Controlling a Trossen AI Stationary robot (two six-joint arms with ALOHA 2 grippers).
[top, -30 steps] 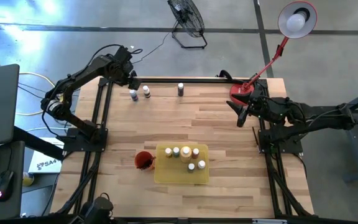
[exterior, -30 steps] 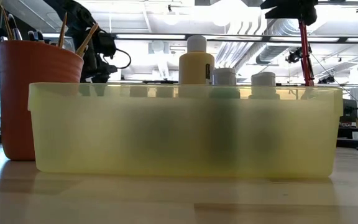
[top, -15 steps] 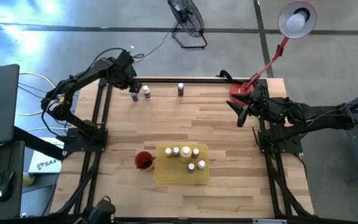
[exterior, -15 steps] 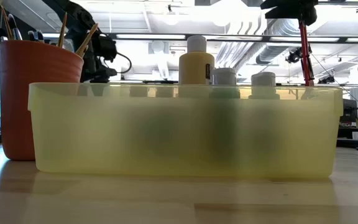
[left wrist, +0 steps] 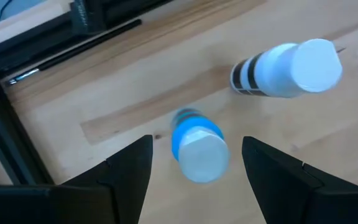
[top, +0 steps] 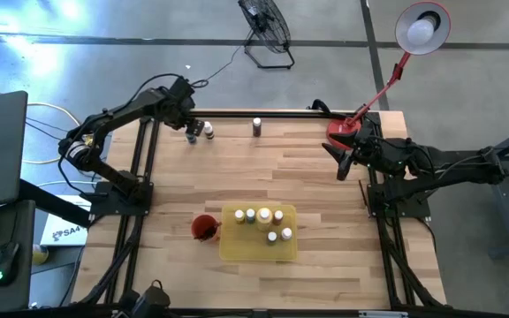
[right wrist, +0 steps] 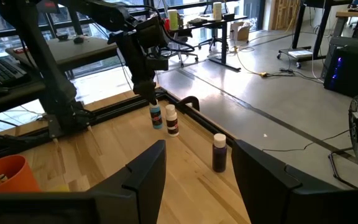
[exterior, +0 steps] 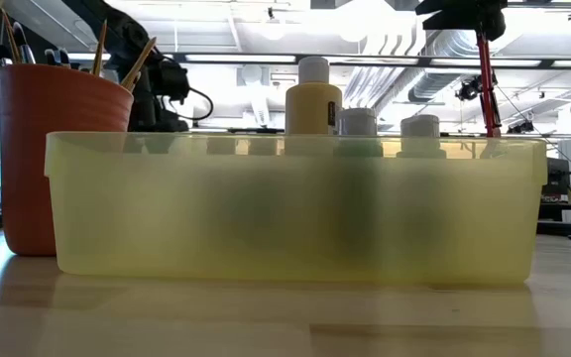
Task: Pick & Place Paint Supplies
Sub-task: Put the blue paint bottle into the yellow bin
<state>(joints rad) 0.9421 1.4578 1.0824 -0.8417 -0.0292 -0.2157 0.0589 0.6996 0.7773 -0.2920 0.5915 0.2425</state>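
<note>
The left wrist view showed what the high view hid: the left claw [left wrist: 194, 165] stood part open with a blue paint bottle [left wrist: 197, 144] between its fingers, not gripped. The bottle stood upright on the surface [top: 307, 177], with a dark-banded bottle [left wrist: 284, 70] just beside the claw. The right claw [top: 343, 163] waited open and empty, well apart.

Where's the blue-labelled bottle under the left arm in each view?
High view: blue bottle at the far left edge, beside the dark-banded bottle.
Low view: not visible, tray blocks it.
Left wrist view: between the open fingers.
Right wrist view: below the left gripper.
Shared landmark: the dark-banded bottle next to it.
</note>
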